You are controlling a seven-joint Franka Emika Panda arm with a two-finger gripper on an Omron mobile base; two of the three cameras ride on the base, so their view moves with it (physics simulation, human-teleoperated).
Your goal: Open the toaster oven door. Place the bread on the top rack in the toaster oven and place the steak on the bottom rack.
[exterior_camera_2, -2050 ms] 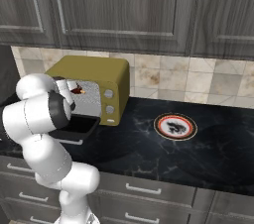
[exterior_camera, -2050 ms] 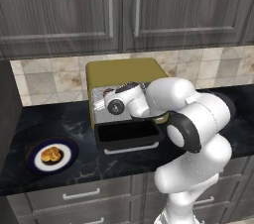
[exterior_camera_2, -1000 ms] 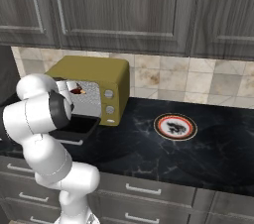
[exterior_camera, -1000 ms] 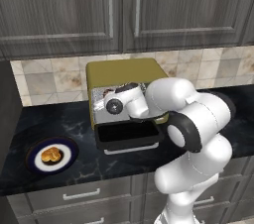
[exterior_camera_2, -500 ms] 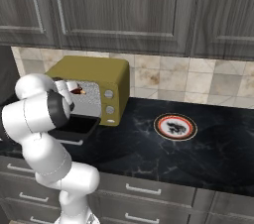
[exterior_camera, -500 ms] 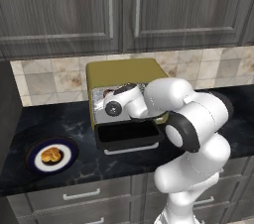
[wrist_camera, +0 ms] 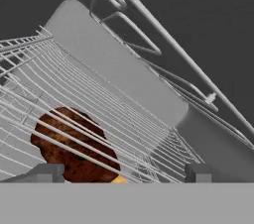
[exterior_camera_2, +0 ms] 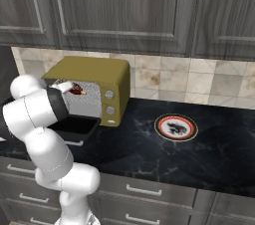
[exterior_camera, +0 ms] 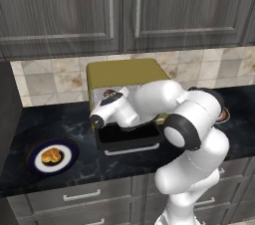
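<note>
The olive toaster oven (exterior_camera: 127,75) (exterior_camera_2: 94,75) stands on the counter with the toaster oven door (exterior_camera: 130,140) (exterior_camera_2: 74,125) folded down open. My gripper (wrist_camera: 123,173) is open at the mouth of the cavity, its wrist (exterior_camera: 107,108) in front of the opening. A grey wire rack (wrist_camera: 104,114) spreads just ahead of the fingertips; whether it is the top rack I cannot tell. Behind its wires lies a reddish-brown lump (wrist_camera: 74,143) (exterior_camera_2: 76,89). The bread (exterior_camera: 50,156) sits on a blue-rimmed plate (exterior_camera: 33,165) at the left. The steak (exterior_camera_2: 174,128) lies inside the oven; the red-rimmed plate (exterior_camera_2: 175,118) at the right is empty.
Dark cabinets (exterior_camera: 124,5) hang above the oven and a tiled wall (exterior_camera_2: 199,82) runs behind it. The black marble counter (exterior_camera_2: 164,162) has bare room between the oven and the red-rimmed plate. Drawers (exterior_camera_2: 144,189) line the front below.
The hand has shifted slightly left and back from the oven's cavity. The jaws stay wide and the bread and steak have not moved.
</note>
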